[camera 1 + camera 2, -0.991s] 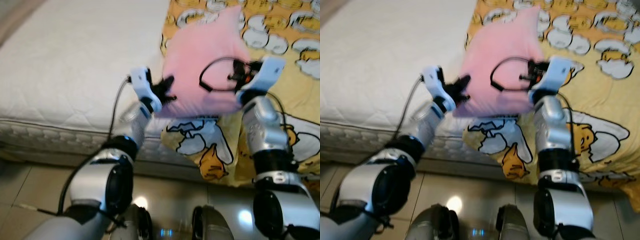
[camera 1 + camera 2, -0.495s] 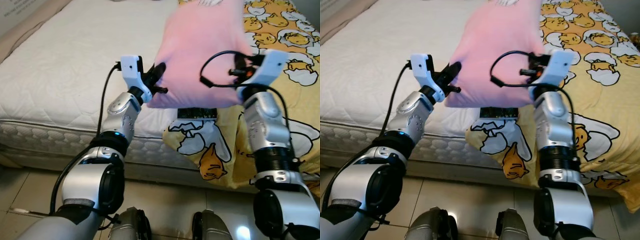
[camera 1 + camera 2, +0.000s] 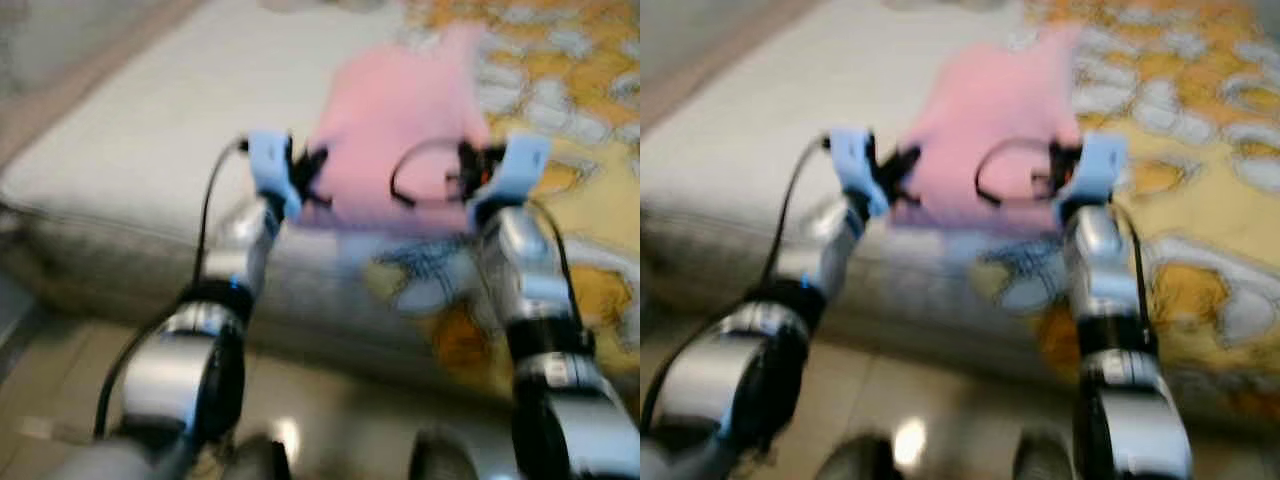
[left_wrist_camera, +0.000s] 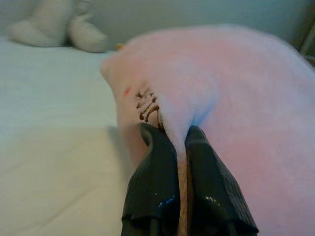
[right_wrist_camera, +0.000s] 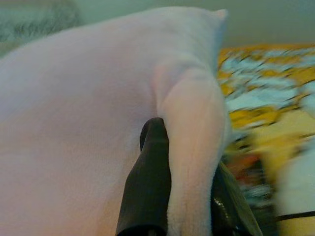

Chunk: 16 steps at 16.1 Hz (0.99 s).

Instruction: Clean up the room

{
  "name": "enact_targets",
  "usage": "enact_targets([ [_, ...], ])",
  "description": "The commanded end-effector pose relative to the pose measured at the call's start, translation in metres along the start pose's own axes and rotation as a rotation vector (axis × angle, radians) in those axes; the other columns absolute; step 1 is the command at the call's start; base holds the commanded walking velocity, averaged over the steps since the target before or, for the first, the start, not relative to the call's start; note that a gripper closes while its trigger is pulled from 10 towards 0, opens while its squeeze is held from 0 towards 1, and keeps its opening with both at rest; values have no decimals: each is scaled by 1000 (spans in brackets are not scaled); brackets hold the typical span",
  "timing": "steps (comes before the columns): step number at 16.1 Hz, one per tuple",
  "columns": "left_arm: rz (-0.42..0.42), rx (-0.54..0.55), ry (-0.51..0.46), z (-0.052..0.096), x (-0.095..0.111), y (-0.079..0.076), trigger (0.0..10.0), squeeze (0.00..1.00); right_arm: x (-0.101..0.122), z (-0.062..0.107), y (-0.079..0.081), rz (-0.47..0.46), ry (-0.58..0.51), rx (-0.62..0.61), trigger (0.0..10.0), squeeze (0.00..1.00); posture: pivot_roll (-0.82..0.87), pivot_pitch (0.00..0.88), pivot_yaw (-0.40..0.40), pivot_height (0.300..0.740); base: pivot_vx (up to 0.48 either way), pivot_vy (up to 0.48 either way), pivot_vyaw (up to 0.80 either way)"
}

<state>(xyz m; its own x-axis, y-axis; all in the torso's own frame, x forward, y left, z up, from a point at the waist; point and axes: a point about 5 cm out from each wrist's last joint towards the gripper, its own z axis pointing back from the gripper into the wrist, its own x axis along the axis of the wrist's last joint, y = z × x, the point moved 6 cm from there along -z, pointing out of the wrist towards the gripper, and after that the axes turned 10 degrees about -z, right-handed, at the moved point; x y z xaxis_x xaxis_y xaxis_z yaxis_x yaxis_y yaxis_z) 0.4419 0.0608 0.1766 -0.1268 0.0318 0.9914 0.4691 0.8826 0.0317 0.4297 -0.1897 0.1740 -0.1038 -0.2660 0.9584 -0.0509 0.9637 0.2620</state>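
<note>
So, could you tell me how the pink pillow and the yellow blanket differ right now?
The pillow is plain pink; the blanket is yellow with white cartoon prints. The pillow is held up, pinched by the left gripper and right gripper, while the blanket lies spread on the bed. Both are soft.

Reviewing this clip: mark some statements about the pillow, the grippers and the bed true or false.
1. Both grippers pinch the pink pillow. True: left gripper and right gripper each clamp a fold.
2. The pillow lies flat on the floor. False: it is held up over the white mattress.
3. A yellow cartoon-print blanket lies to the robot's right. True.
4. The left gripper's fingers are spread wide. False: they close on the fabric.
</note>
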Motion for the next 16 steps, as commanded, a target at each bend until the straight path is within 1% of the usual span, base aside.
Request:
enact_targets([
  [1,-26,125,-33,10,11,37,0,0,21,-3,-6,13,-77,-29,0,0,-47,0,47,696,0,480,769],
  [3,-39,120,-15,12,6,37,0,0,15,-4,-5,7,-66,-29,0,0,-34,0,42,696,0,480,759],
  [6,-57,116,3,17,3,48,0,0,11,-1,-6,55,-81,-51,0,0,-17,0,33,696,0,480,758],
  [7,-59,118,6,19,3,50,0,0,11,0,-7,54,-83,-56,0,0,-17,0,33,696,0,480,756],
  [8,-79,106,-21,23,7,52,0,0,11,8,-9,64,-101,-66,0,0,-13,0,33,696,0,480,763],
  [9,-112,61,-53,28,10,45,0,0,11,18,-7,85,-121,-71,0,0,-22,0,38,696,0,480,763],
  [10,-123,44,-60,30,10,42,0,0,10,21,-7,92,-127,-73,0,0,-22,0,38,696,0,480,763],
  [11,-172,36,-47,31,6,41,0,0,1,32,-8,137,-124,-102,0,0,-25,0,38,696,0,424,750],
  [12,-183,39,-41,30,5,41,0,0,-2,34,-9,148,-113,-117,0,0,-27,0,40,696,0,424,750],
  [13,-204,37,-40,24,10,40,10000,0,-9,35,-9,163,-100,-132,10000,0,-34,0,52,696,0,0,0],
  [14,-224,2,-22,19,11,34,10000,0,-8,35,-2,201,-115,-107,10000,0,-36,0,56,696,0,0,0],
  [15,-224,-27,-38,17,15,29,10000,0,-9,35,2,199,-111,-105,10000,0,-40,0,66,696,480,0,0],
  [16,-217,-28,-44,18,18,29,10000,0,-12,37,0,191,-91,-127,10000,0,-42,0,73,696,480,0,-769],
])
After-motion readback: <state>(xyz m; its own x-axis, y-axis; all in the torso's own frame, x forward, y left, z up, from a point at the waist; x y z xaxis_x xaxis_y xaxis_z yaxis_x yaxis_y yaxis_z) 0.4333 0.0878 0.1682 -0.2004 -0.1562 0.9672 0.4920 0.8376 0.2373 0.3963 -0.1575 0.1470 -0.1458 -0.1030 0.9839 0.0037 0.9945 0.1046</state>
